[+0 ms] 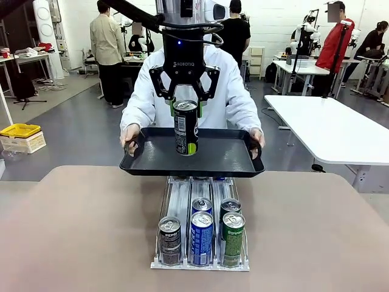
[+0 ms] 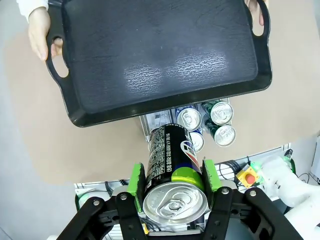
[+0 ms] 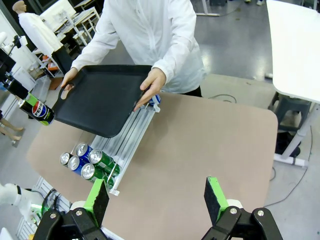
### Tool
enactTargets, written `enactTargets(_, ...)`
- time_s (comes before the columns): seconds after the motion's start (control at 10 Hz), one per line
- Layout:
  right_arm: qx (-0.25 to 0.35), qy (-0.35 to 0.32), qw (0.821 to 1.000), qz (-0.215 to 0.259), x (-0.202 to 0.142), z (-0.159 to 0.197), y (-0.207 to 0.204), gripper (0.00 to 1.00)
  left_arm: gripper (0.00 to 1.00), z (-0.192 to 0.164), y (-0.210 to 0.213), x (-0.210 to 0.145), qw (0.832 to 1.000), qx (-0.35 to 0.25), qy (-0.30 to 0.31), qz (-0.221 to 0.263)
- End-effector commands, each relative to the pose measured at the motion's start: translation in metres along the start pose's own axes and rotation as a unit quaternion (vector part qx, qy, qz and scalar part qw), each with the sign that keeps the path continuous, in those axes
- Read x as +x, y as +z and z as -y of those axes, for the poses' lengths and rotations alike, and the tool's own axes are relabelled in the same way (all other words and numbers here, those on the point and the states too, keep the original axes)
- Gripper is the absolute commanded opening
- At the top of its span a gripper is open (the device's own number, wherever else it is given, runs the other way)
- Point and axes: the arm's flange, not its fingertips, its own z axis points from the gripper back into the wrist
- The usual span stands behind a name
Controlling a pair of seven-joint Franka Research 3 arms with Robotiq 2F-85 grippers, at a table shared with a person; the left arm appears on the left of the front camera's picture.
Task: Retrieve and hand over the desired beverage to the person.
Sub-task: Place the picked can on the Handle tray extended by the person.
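One person (image 1: 234,97) in a white jacket holds one black tray (image 1: 152,159) above the table (image 1: 79,231), one hand (image 1: 129,134) at a handle on one side, the other hand (image 1: 258,137) at the opposite handle; one Pepsi can (image 1: 185,131), black with a green base, hangs upright at the tray's near rim, clamped near its top between the green pads of the left gripper (image 1: 185,108); whether it touches the tray cannot be told; below, one rack (image 1: 180,194) holds at least six: one black can (image 1: 169,234) in the left lane, two blue cans (image 1: 201,234) in the middle, two green cans (image 1: 233,234) on the right, another blue can at the far end; the right gripper (image 3: 157,197) gapes wide, holding nothing.
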Motion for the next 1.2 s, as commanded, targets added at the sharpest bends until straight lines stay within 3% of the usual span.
enactTargets(0.0,0.007,0.0,1.0,0.001,0.0,0.001,-0.002,1.0,0.38,-0.002,0.005,-0.003,1.0,0.002,0.002,0.009)
enactTargets(0.8,0.007,0.0,1.0,0.001,0.0,0.001,-0.002,1.0,0.38,-0.002,0.005,-0.003,1.0,0.002,0.002,0.009)
enactTargets(0.9,0.007,0.0,1.0,0.001,0.0,0.001,-0.002,1.0,0.58,0.0,0.0,0.0,1.0,0.0,0.0,0.0)
enactTargets(1.1,0.007,0.0,1.0,0.001,0.0,0.001,-0.002,1.0,0.58,-0.012,0.001,0.04,0.999,-0.022,0.016,-0.023)
